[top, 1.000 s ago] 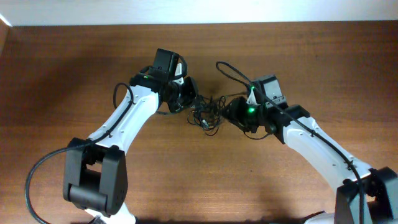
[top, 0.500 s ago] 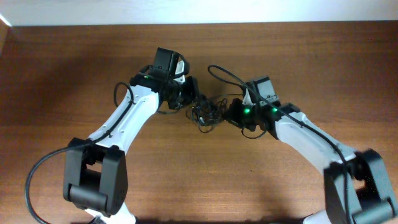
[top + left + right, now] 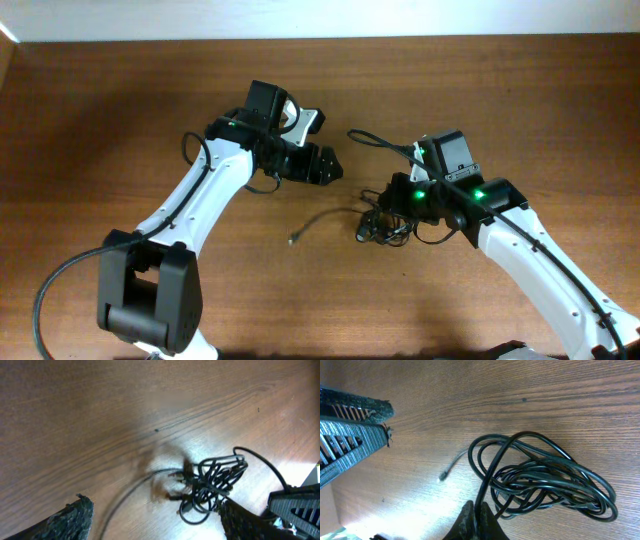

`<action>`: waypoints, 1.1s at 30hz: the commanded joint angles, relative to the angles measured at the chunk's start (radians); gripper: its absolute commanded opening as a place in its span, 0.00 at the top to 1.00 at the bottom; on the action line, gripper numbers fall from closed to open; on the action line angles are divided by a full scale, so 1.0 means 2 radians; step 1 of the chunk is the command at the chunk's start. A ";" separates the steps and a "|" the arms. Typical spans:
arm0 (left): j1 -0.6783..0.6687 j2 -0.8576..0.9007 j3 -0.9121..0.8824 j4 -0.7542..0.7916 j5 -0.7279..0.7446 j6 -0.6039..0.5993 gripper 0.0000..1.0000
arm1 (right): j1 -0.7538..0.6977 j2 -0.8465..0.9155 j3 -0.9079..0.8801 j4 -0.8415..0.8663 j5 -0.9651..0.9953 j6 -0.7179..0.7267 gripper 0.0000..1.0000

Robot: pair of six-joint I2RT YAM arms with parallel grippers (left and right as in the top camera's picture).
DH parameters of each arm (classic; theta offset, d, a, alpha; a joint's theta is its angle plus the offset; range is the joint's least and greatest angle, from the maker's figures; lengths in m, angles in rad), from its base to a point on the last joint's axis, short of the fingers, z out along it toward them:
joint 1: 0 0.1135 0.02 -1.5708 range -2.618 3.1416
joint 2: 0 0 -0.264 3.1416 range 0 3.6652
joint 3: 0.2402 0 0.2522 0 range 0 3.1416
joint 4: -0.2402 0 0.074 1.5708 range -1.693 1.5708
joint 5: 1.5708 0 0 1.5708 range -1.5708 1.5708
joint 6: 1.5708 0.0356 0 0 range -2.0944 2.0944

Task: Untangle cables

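The cables (image 3: pixel 385 227) are a knotted black clump hanging over the wooden table, just in front of my right gripper (image 3: pixel 378 215). One loose strand (image 3: pixel 318 221) trails left from the clump to a small plug end. In the right wrist view my right gripper (image 3: pixel 480 519) is shut on one strand that rises to the cable clump (image 3: pixel 547 485). My left gripper (image 3: pixel 323 150) hangs open above and to the left of the clump, holding nothing. In the left wrist view the cables (image 3: pixel 212 482) lie beyond my left gripper (image 3: pixel 160 525), apart from both fingers (image 3: pixel 75 520).
The brown wooden table (image 3: pixel 120 120) has a pale wall edge along its far side. The right arm's thick black cable (image 3: pixel 375 140) loops up behind its wrist. The left gripper's ribbed body (image 3: pixel 347 442) shows in the right wrist view, upper left.
My left gripper has opened and let go of the cables. My right gripper has pulled the clump down and to the right, and a loose strand now trails out to the left.
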 commanded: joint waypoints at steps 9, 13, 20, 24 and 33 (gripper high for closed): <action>-0.089 -0.012 0.008 0.031 -0.102 -0.073 0.31 | -0.179 0.000 0.050 -0.097 0.004 -0.066 0.38; -0.159 -0.010 0.008 0.049 -0.159 -0.043 0.30 | -0.188 0.001 0.050 -0.100 0.006 -0.098 0.36; -0.183 0.059 0.008 0.075 -0.157 0.191 0.42 | -0.188 0.001 0.050 -0.119 0.035 -0.106 0.36; -0.183 0.076 0.008 0.091 -0.157 0.246 0.49 | -0.188 0.001 0.050 -0.121 0.044 -0.106 0.36; -0.183 0.125 0.008 0.095 -0.157 0.256 1.00 | -0.188 0.001 0.050 -0.122 0.043 -0.117 0.36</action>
